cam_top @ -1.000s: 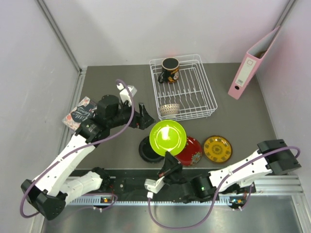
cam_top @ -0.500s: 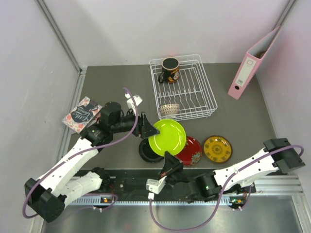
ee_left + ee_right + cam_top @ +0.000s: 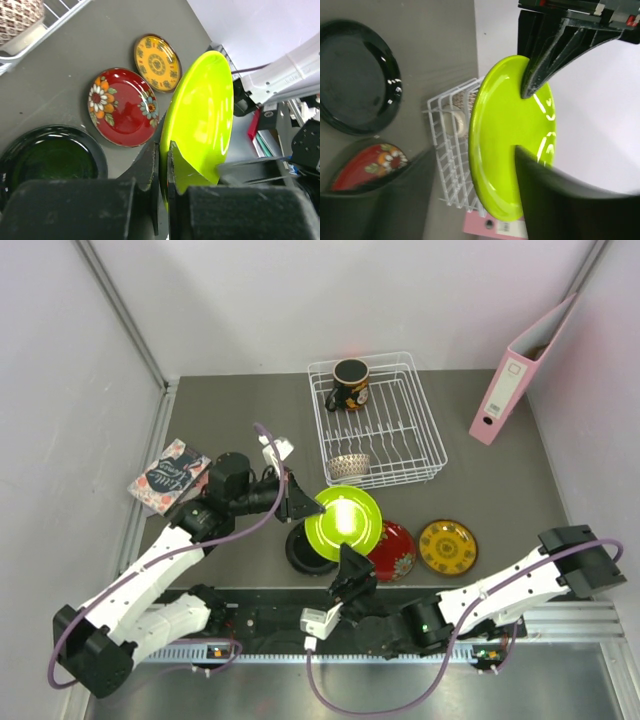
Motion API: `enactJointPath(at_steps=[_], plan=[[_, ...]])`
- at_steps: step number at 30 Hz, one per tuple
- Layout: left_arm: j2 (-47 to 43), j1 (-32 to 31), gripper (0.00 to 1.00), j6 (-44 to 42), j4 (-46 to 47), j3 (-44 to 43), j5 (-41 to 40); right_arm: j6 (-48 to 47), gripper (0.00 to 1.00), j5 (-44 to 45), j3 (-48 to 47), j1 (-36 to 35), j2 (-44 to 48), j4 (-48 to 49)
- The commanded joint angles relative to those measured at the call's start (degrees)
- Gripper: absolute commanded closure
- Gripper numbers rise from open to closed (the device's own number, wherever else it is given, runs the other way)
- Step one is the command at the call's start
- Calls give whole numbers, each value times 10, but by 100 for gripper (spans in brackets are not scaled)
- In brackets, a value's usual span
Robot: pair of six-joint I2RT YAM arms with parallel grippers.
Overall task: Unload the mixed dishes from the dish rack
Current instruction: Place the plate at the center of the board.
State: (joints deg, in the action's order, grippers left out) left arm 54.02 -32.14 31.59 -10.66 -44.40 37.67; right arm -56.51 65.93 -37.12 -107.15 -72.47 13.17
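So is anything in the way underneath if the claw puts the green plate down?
Yes. The left claw holds the lime green plate by its rim above the table. In the top view, the black plate and the red floral plate lie partly beneath it. Lowered straight down, it would likely land on them.

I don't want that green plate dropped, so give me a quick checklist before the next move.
1. Grip: left claw pinches the lime green plate by its rim: ok.
2. Giver: right claw open at the plate: ok.
3. Its fingers straddle the rim: ok.
4. Below, black plate, red floral plate and yellow plate lie flat on the table: ok.
5. The dish rack emptied: not ok, mug and bowl inside.
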Motion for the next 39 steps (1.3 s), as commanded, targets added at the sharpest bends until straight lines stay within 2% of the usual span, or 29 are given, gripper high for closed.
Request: enactJointPath(at_steps=[1, 2, 6, 13, 15, 17, 20, 24, 28, 34, 39], plan=[[-26, 2, 100, 0, 7, -8, -54, 8, 14, 50, -13, -7, -9, 46], [-29, 2, 100, 3, 0, -11, -67, 6, 1, 56, -17, -7, -7, 51], [-39, 14, 100, 14, -26, -24, -155, 7, 0, 80, -37, -9, 14, 69], [-57, 66, 100, 43, -92, -45, -322, 45, 0, 102, -123, -8, 138, 183], [-54, 74, 100, 58, -130, -52, -368, 56, 0, 104, -147, 6, 165, 228], [-55, 79, 100, 74, -164, -51, -433, 79, 0, 95, -166, 29, 200, 233], [-57, 90, 100, 90, -184, -36, -471, 154, 0, 87, -173, 83, 241, 232], [-55, 124, 100, 108, -212, -9, -475, 291, 0, 36, -165, 141, 287, 180], [-62, 143, 100, 137, -217, 32, -469, 313, 0, 7, -157, 165, 282, 186], [-94, 159, 100, 159, -243, 67, -518, 337, 0, -20, -132, 186, 272, 201], [-111, 166, 100, 180, -263, 99, -525, 369, 0, -33, -115, 201, 281, 183]])
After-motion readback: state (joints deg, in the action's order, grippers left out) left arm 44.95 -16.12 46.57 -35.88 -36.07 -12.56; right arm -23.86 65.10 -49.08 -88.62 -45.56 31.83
